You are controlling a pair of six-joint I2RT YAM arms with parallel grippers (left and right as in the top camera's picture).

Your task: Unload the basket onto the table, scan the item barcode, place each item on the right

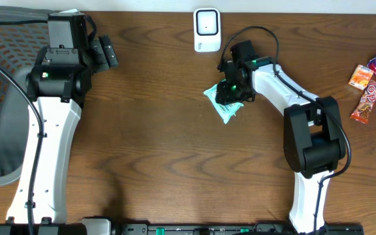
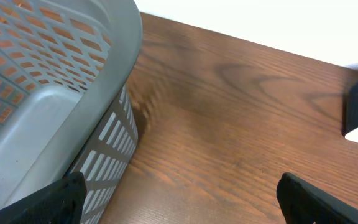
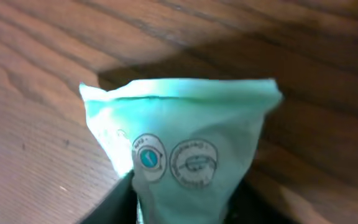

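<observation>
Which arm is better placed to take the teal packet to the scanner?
Right. The right gripper pinches the packet near the scanner; the left gripper hangs open by the basket, far off.

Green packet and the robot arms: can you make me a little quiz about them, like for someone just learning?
1. True or false: the left gripper is open with nothing in it.
2. Pick one: which gripper holds the green packet? A, the left gripper. B, the right gripper. C, neither.
3. In one word: what colour is the scanner?

Key: 1 true; 2 B; 3 white.
</observation>
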